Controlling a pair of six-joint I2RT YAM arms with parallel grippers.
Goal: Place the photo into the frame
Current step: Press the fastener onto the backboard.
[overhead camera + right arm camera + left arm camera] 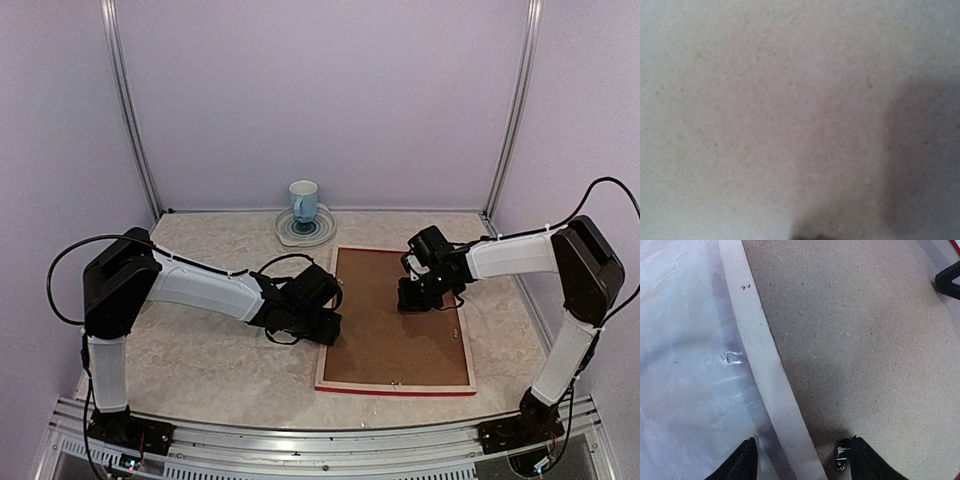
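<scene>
Here, the left gripper (pixel 801 461), jaws wide, straddles the pale rail of the face-down frame (pixel 765 370) beside a metal clip (pixel 841 460); the right gripper (pixel 413 296), pinched narrow, presses the backing board (pixel 385 345). The photo is unseen. Missing the clip could tip the frame.

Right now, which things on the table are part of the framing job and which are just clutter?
Job: red-edged rectangular picture frame, pale-wood back up; brown fibreboard backing board in it; small metal clip. The photo is not visible.
Idle: white-and-blue ceramic mug; round pale saucer under it.
</scene>
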